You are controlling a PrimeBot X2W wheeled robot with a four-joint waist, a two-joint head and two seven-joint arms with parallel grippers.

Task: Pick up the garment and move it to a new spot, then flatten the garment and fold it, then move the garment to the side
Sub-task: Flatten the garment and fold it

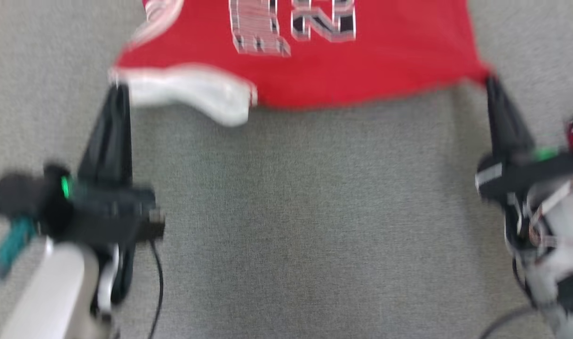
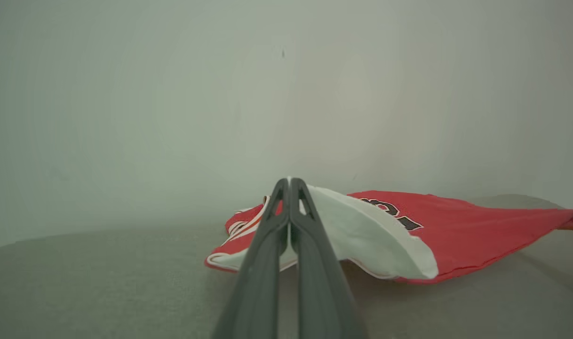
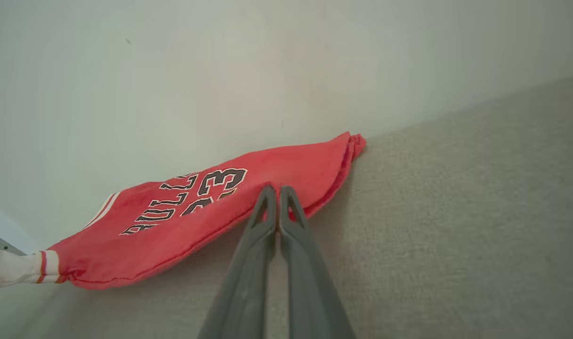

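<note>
The garment point(image 1: 362, 66) is a red jersey with black-and-white numbers and a white sleeve; it stretches across the top of the head view above the grey table top. My left gripper point(image 1: 117, 89) is shut on its left corner by the white sleeve point(image 2: 362, 226). My right gripper point(image 1: 491, 82) is shut on the red right corner. In the left wrist view my left gripper point(image 2: 289, 181) pinches the white edge. In the right wrist view my right gripper point(image 3: 277, 190) pinches the hem of the garment point(image 3: 211, 207), which hangs between the two grippers with its far part on the table top.
The grey table top point(image 1: 305, 226) spreads below and around the jersey. A pale wall point(image 2: 267, 94) stands behind the garment in both wrist views. A black cable point(image 1: 157, 278) trails beside my left arm.
</note>
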